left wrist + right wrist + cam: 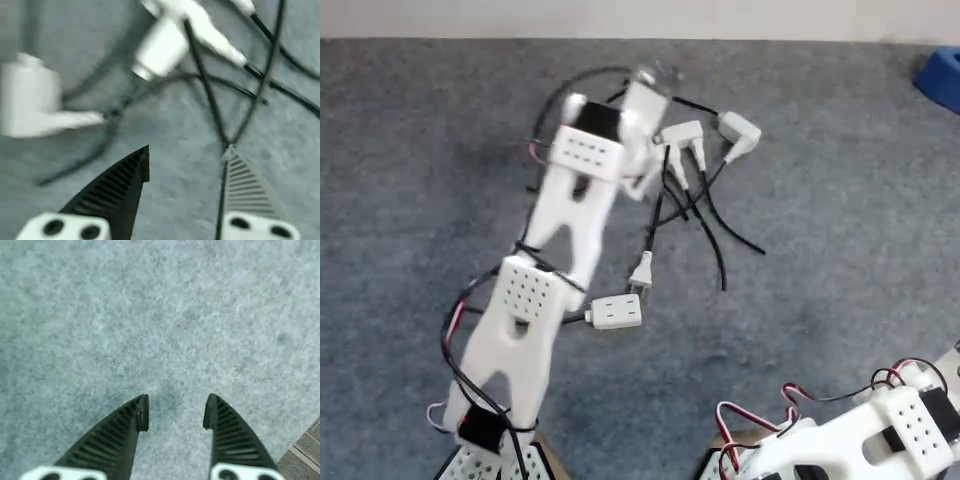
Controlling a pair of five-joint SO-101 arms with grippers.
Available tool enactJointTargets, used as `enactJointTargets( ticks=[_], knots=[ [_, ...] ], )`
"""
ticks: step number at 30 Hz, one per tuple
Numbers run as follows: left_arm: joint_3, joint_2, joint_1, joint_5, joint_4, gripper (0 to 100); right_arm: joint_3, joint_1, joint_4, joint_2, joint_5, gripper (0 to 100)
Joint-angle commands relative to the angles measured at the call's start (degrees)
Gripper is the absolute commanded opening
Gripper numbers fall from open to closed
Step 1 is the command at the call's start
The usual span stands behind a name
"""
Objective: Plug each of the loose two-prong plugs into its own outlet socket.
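My left arm [575, 190] stretches across the grey carpet to a tangle of black cables [705, 215] at the back. Its gripper [186, 155] is open just above the carpet with nothing between its fingers, and one cable [210, 95] runs past a fingertip. Ahead of it lie a white two-prong plug [162, 45] and a white outlet block [30, 95]. Two white cable ends [685, 140] [738, 130] lie by the arm's tip. A loose plug [642, 272] lies just beside an outlet socket [617, 312], apart from it. My right gripper [176, 412] is open over bare carpet.
My right arm [860, 440] is folded at the front right corner, with red and black wires looping over it. A blue object [940, 75] sits at the far right edge. The carpet's edge [307, 450] shows close to the right gripper.
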Motion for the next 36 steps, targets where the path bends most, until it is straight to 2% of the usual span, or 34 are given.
enactJointTargets(
  ticks=[1,5,11,20,36],
  knots=[
    [7.7,-1.4,6.5,5.2,1.3,21,-0.3,-0.5,0.6,-1.5,0.6,18.3],
    [10.7,-1.4,8.2,13.1,1.2,21,-0.3,-0.5,0.6,-1.5,0.7,18.3],
    [18.2,-3.5,8.4,17.8,1.4,21,-0.3,-0.5,0.6,-1.5,0.7,18.3],
    [37.3,-19.9,8.3,17.6,0.9,21,-0.3,-0.5,0.7,-1.5,0.7,18.3],
    [39.3,-10.2,10.6,17.5,-4.5,21,-0.3,-0.4,0.7,-1.5,0.7,18.3]
  ],
)
